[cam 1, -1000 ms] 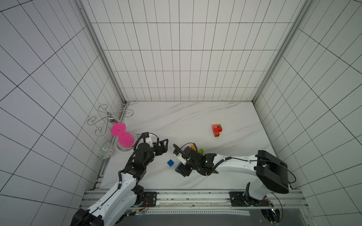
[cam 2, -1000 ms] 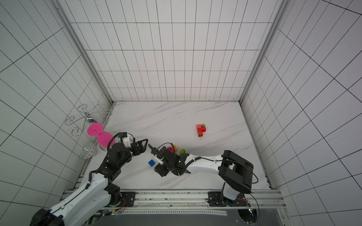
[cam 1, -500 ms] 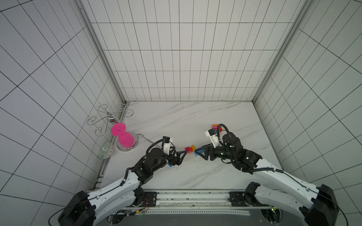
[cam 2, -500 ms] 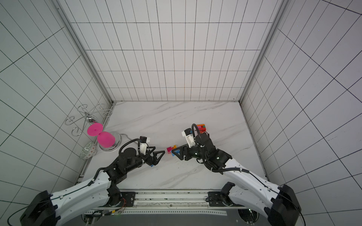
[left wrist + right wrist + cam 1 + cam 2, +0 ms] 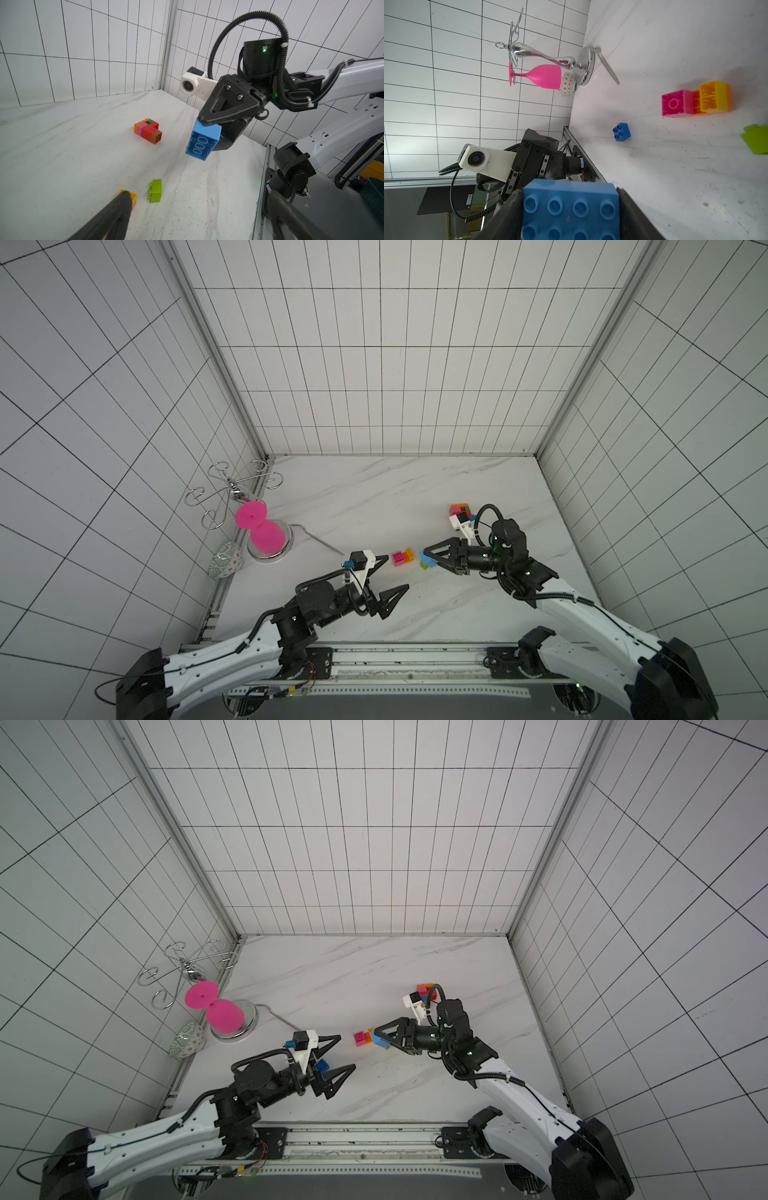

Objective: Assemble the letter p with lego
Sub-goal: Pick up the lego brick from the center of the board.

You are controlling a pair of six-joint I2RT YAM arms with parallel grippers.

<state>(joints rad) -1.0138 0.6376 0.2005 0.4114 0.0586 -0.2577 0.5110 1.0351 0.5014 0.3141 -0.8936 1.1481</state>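
My right gripper (image 5: 427, 561) is shut on a light blue lego brick (image 5: 202, 141), held off the table; in the right wrist view this brick (image 5: 571, 209) sits studs-up between the fingers. Just left of it lie a pink brick (image 5: 398, 558) joined to orange and yellow ones (image 5: 714, 96), and a lime brick (image 5: 155, 190). My left gripper (image 5: 395, 572) stands open and empty, facing them. A small dark blue brick (image 5: 321, 1065) lies under it. A multicoloured built piece (image 5: 459, 509) rests behind the right wrist.
A chrome stand (image 5: 232, 489) with a hanging pink glass (image 5: 259, 526) is at the left wall, a patterned bowl (image 5: 226, 564) beside it. A thin metal rod (image 5: 322, 543) lies from the stand's base toward the left gripper. Tiled walls enclose the marble table (image 5: 374, 497).
Since a second ago the right gripper has pulled back from the front middle to the right of the loose bricks, and the left gripper has reached toward them. In the last half second the left gripper has moved frontward, turned and opened wider, and the right one has shifted a little right.
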